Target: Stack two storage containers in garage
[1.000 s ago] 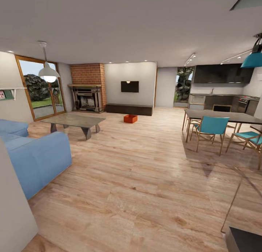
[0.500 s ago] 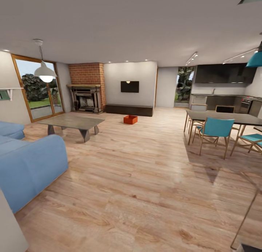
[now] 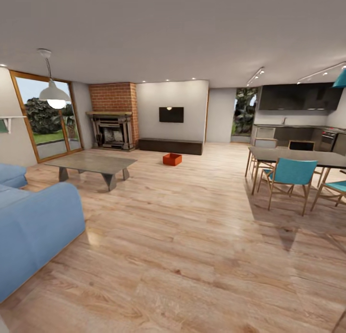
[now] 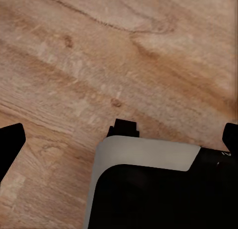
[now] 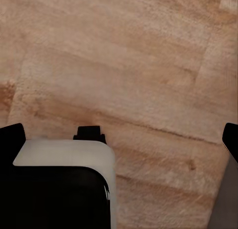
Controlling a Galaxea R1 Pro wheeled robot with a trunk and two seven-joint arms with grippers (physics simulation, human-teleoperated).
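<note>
Far across the living room floor (image 3: 192,236), one orange-red storage container (image 3: 172,159) sits on the light wood planks, just in front of the long dark cabinet (image 3: 170,146) and below the black TV (image 3: 171,114) on the white wall. From here it looks like one box, and I cannot tell if the second one is tucked in it or behind it. A blue sofa (image 3: 33,227) is near on the left, a low table (image 3: 91,163) is past it, and a dining table (image 3: 298,156) with blue chairs (image 3: 290,174) is on the right. The left gripper (image 4: 119,140) looks down at the wood, with its dark fingers (image 4: 10,147) spread wide and nothing between them. The right gripper (image 5: 121,137) is the same, fingers (image 5: 11,137) wide apart and empty. The box has thin walls and no lid, so it is likely light and a bit bendy. It is wide, so I think two hands are best, each pinching the top edge of one short side. Squeezing too hard could bend the wall, and smooth plastic may slip.
</note>
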